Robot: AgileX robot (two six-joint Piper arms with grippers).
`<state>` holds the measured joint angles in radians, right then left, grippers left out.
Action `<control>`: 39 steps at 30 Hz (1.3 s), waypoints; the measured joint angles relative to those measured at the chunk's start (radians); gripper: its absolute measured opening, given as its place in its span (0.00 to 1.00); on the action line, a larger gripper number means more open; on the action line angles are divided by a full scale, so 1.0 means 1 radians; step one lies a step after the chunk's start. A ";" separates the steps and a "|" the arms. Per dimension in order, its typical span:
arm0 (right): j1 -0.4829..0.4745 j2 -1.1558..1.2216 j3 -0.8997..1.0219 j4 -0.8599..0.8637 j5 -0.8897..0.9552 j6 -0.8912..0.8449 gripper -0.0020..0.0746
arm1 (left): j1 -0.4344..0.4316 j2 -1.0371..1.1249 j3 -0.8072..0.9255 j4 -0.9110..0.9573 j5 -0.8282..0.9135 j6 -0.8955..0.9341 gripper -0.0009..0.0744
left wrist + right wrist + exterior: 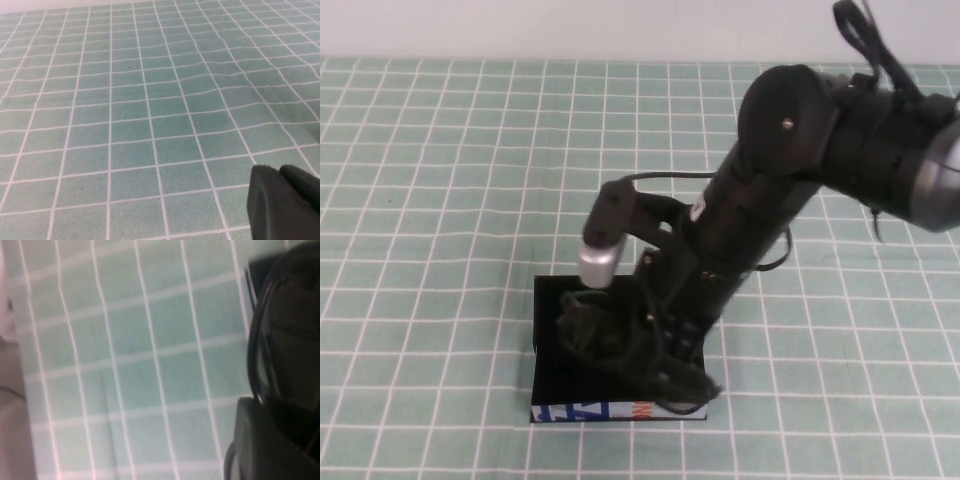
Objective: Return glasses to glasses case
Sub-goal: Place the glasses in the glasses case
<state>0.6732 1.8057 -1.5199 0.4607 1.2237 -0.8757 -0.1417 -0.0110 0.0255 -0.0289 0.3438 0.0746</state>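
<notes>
The right gripper point(670, 375) hovers low over the black rectangular glasses case point(552, 345) on the green checked desk point(440, 200), apparently placing the black thick-framed glasses point(590, 330) inside. Next, release gently. The left gripper point(285, 202) sits far from the case.

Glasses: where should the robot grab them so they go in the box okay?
Probably across the thin frame, from above. The right gripper is over the open glasses case, with the glasses hanging from its fingers. The left gripper is away, over bare cloth.
</notes>
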 joint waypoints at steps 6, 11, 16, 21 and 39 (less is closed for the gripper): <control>0.000 0.043 -0.014 0.078 -0.004 0.037 0.12 | 0.000 0.000 0.000 0.002 0.000 0.000 0.01; 0.000 0.045 -0.014 0.034 -0.004 0.117 0.12 | 0.000 0.000 0.000 0.002 0.000 0.000 0.01; 0.000 0.030 0.020 0.061 -0.005 0.157 0.12 | 0.000 0.000 0.000 0.002 0.000 0.000 0.01; 0.000 0.028 0.062 0.057 -0.005 0.136 0.12 | 0.000 0.000 0.000 0.002 0.000 0.000 0.01; 0.000 0.144 0.041 -0.055 -0.014 -0.031 0.12 | 0.000 0.000 0.000 0.002 0.000 0.000 0.01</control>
<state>0.6732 1.9500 -1.4793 0.4053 1.2102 -0.9071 -0.1417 -0.0110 0.0255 -0.0264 0.3438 0.0746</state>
